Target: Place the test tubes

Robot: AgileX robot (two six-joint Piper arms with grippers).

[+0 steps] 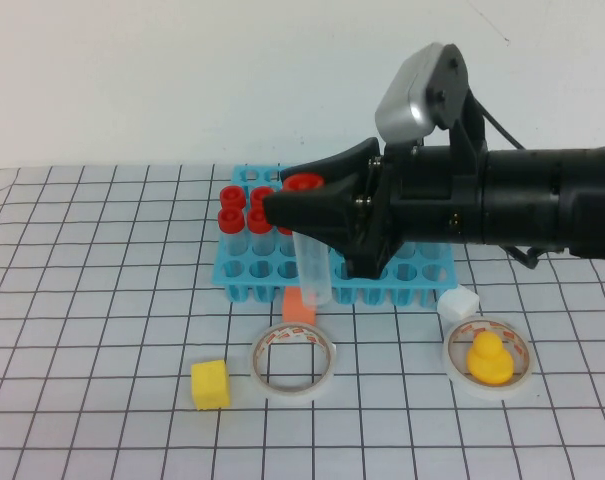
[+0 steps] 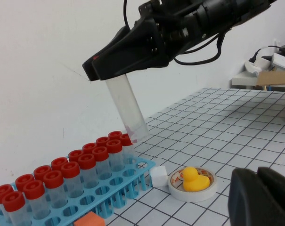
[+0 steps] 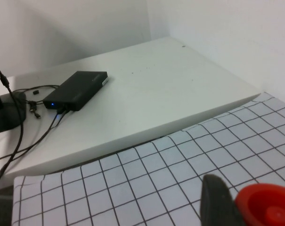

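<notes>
- The right gripper reached in over the blue rack, its jaws clamped on the upper end of a clear test tube.
- The tube's red cap sat just above the jaws; its body hung down below them at a tilt.
- In the left wrist view the tube's lower end was level with the caps of the racked tubes and clear of the rack's top, so it was not seated in any hole.
- I could not tell which hole lay under the tube.
- Red-capped tubes stood in the rack just beyond the right fingertips, toward the robot's left, and left the front row of holes at that end empty.
- Below the jaws, on the near side of the rack, an orange block touched the rack's front edge.
- A tape roll lay nearer the robot than that block, with a yellow cube beside it.
- Under the right arm, behind the jaws, a white cube sat by the rack's corner, next to a second tape ring with a yellow duck inside.
- The left gripper showed only in its own wrist view, low over the gridded table with its jaws closed on nothing, well apart from the rack.
</notes>
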